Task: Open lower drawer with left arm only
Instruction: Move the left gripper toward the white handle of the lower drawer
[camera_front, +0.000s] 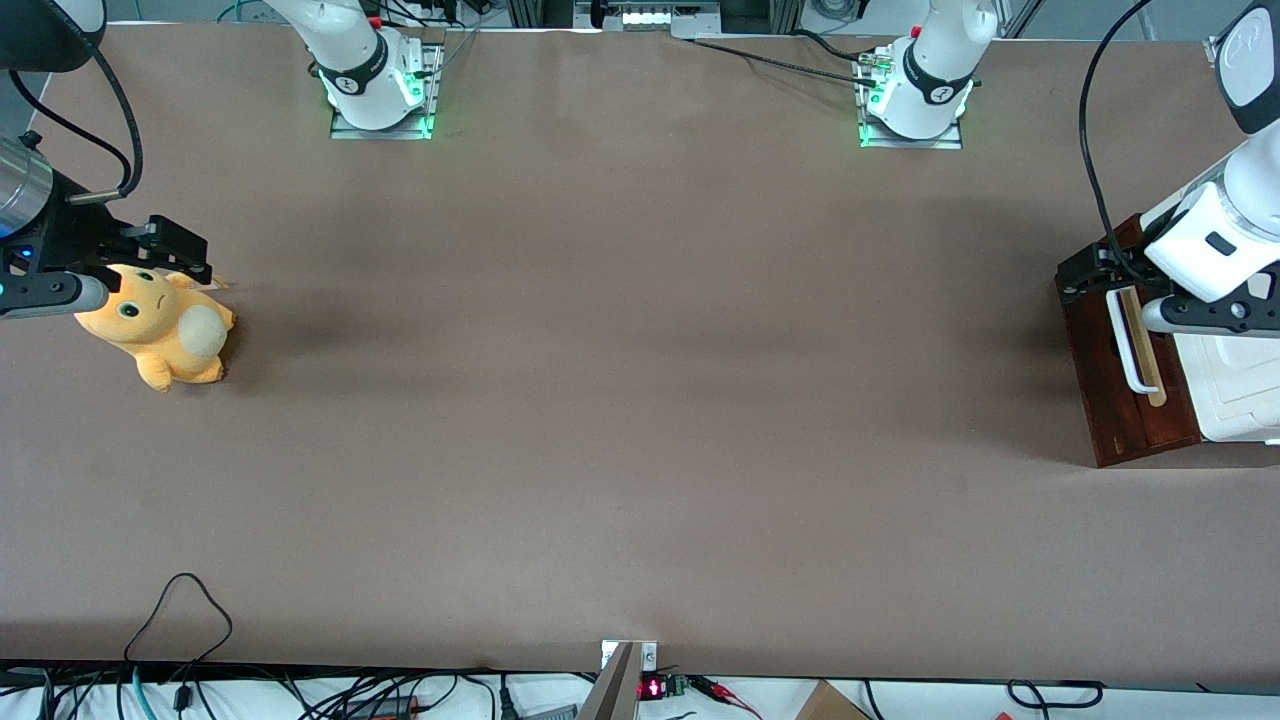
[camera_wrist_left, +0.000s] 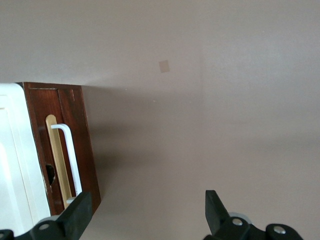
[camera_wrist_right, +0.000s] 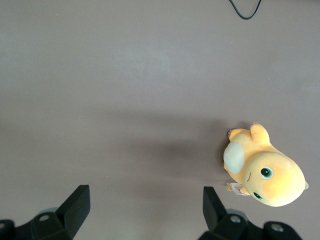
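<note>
- The lower drawer (camera_front: 1125, 370) sits at the working arm's end of the brown surface (camera_front: 620, 380); its dark reddish-brown wooden front faces out toward the open middle of the surface, and it looks shut or nearly so.
- A white U-shaped bar handle (camera_front: 1128, 345) runs along the drawer front, just over a tan strip (camera_front: 1145, 350). In the front view its long axis runs from farther to nearer the camera, with one end close by the arm's wrist.
- The white cabinet top (camera_front: 1235, 385) lies directly above the drawer.
- The left arm (camera_front: 1215, 235) reaches over the cabinet, so its hand (camera_wrist_left: 145, 212) hangs above the drawer's edge with the fingers spread wide and nothing between them.
- In the left wrist view, one black finger (camera_wrist_left: 77, 212) lies over the end of the handle (camera_wrist_left: 70, 160), while the other (camera_wrist_left: 216, 210) is out over bare surface, well apart from the drawer.
- The handle therefore lies to one side of the hand's midline, not between the fingers, and above all lower than the hand.
- Judging by this, the hand must shift toward the drawer front and descend until the bar sits between the fingers, then pull away from the cabinet, across the bar's long axis.
- An orange plush toy (camera_front: 160, 330) lies toward the parked arm's end, well clear of the work.
</note>
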